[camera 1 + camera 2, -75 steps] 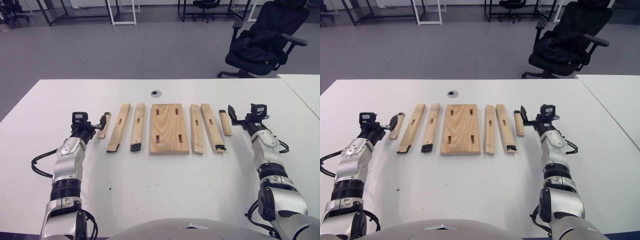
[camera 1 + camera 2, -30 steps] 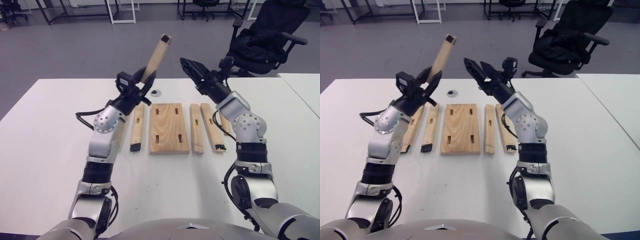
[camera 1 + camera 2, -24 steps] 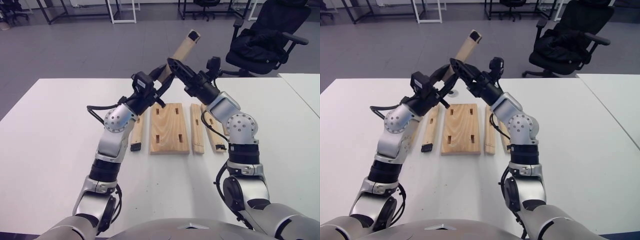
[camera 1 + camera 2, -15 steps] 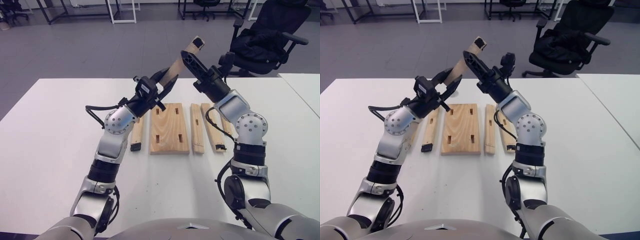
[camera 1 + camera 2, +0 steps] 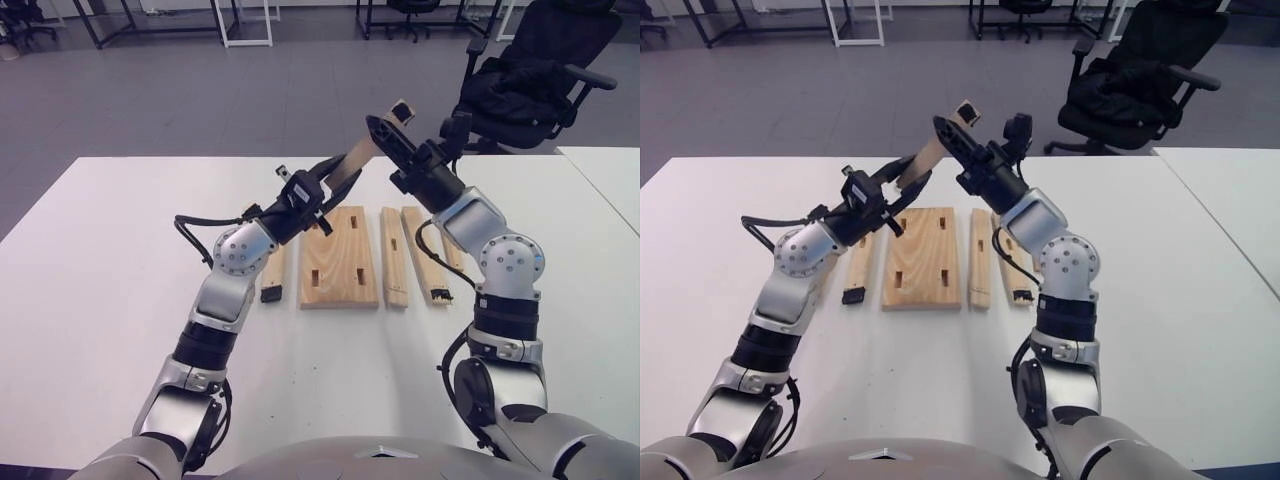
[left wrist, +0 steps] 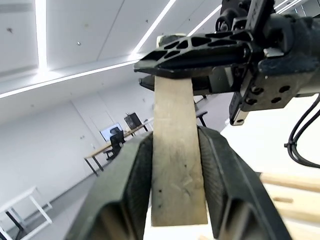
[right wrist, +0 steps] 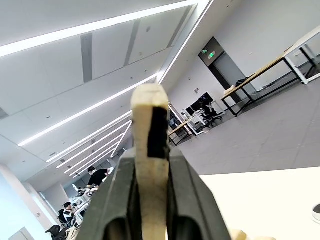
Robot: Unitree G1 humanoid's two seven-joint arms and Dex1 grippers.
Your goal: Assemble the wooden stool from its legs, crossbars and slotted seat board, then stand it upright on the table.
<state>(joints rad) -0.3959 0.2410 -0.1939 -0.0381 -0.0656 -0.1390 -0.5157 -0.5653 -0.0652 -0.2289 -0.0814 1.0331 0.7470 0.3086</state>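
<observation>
Gripping one short crossbar aloft at upper centre, the left gripper (image 5: 333,176) clamps its lower end and the right gripper (image 5: 383,130) its upper; seat board (image 5: 340,257) and legs (image 5: 393,256) lie unjoined on the table (image 5: 120,250), so assembly looks barely begun.

A black office chair (image 5: 530,80) stands on the grey tiled floor (image 5: 200,100) beyond the far right corner of the white counter (image 5: 100,260). A second white table (image 5: 610,175) sits just beside the counter on the right. Further back stand a white metal frame (image 5: 245,25) and a dark one (image 5: 110,25). Long light strips (image 6: 37,35) cross the ceiling, and desks (image 7: 265,67) line the far room.
</observation>
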